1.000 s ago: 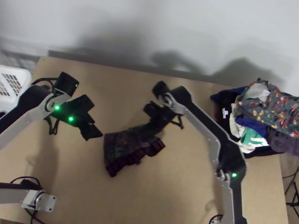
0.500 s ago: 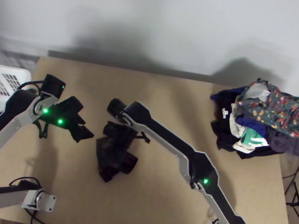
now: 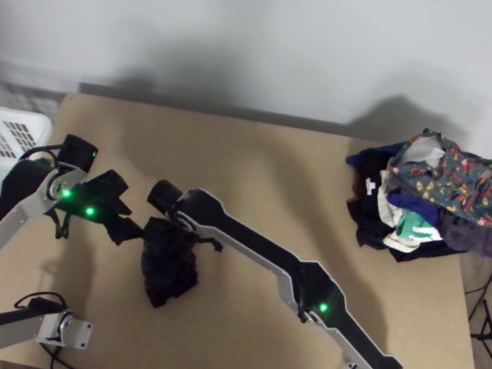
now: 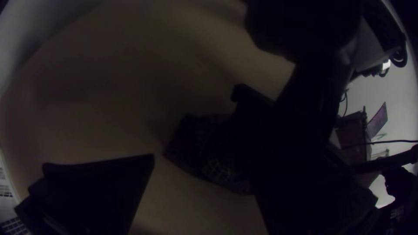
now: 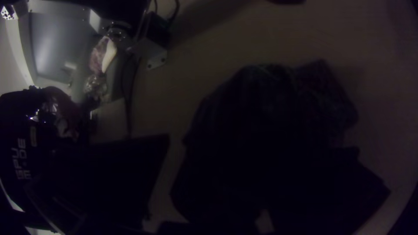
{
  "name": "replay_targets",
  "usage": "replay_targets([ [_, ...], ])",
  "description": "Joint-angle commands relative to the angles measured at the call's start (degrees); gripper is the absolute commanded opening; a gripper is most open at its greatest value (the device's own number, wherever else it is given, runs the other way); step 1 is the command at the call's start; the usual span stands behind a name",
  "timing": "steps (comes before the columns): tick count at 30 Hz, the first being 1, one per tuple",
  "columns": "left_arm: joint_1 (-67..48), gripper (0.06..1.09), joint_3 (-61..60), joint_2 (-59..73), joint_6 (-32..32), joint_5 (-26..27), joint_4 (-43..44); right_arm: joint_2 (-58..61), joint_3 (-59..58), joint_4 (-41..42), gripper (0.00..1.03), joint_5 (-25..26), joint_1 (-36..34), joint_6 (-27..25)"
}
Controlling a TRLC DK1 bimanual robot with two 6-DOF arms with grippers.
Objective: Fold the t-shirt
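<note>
Dark and bunched, the t-shirt [image 3: 170,277] lies below my right gripper [image 3: 169,234], left of the table's middle in the top view. The right wrist view shows the shirt [image 5: 278,104] as a dark, crumpled mass, with my right gripper [image 5: 211,141] above it; whether the fingers hold any part of it, and which, is too dark to make out. My left gripper [image 3: 132,231] is close to the shirt's left side. In the left wrist view my left gripper [image 4: 204,174] stands open, and the patterned shirt [image 4: 204,152] shows beyond its fingers.
A heap of mixed clothes [image 3: 439,193] covers the table's back right corner. A white basket [image 3: 13,119] stands off the left edge. The two grippers are very near each other. Bare tabletop [image 3: 267,285] lies right of the shirt, below the right arm.
The right arm has swung left and toward the near edge, and the shirt has moved with it. My left gripper has shifted slightly left and nearer.
</note>
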Motion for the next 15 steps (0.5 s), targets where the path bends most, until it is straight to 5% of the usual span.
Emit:
replay_targets([
  [1,5.59,1.04,-0.66,-0.98,1.93,0.13,-0.86,-1.05,-0.47,1.14,1.0,0.26,0.57,1.63],
  [15,6.03,1.04,0.66,-1.06,4.04,1.36,-6.05,-15.64,-1.88,-1.93,0.99,-5.1,-4.71,-0.22],
])
